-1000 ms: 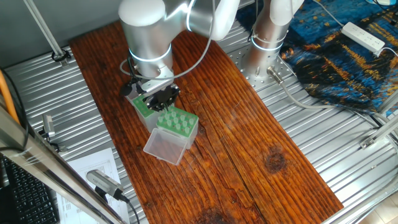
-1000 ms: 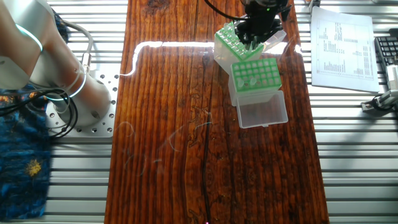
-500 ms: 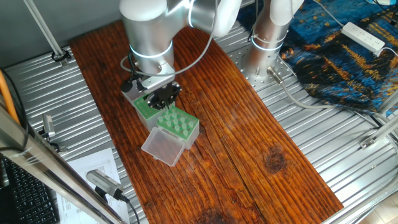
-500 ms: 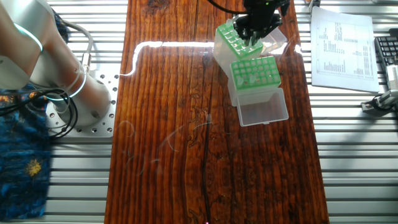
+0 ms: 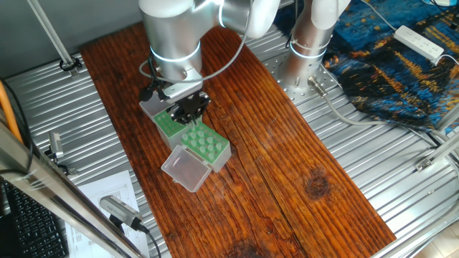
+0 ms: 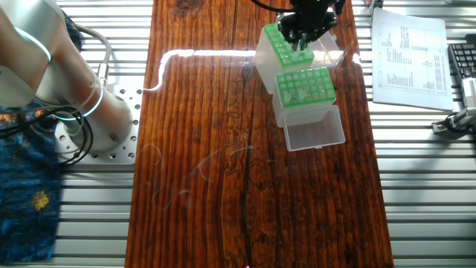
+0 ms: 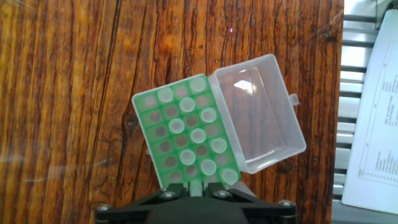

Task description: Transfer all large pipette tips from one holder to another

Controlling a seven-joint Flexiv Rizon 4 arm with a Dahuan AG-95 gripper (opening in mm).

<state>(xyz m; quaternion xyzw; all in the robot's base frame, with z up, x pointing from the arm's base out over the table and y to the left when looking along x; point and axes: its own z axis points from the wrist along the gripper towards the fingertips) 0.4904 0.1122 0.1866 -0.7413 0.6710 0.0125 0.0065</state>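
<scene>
In the hand view, the wooden tabletop point(image 7: 68, 93) carries a green rack point(image 7: 185, 130) holding the large pipette tips point(image 7: 198, 135), its clear lid point(image 7: 264, 112) open rightward. The hand point(image 7: 194, 191) hovers over the rack's near edge; its fingers are only slightly apart.

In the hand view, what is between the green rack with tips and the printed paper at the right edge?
The rack's open clear lid, then bare wood table and ribbed metal surface before the paper.
</scene>
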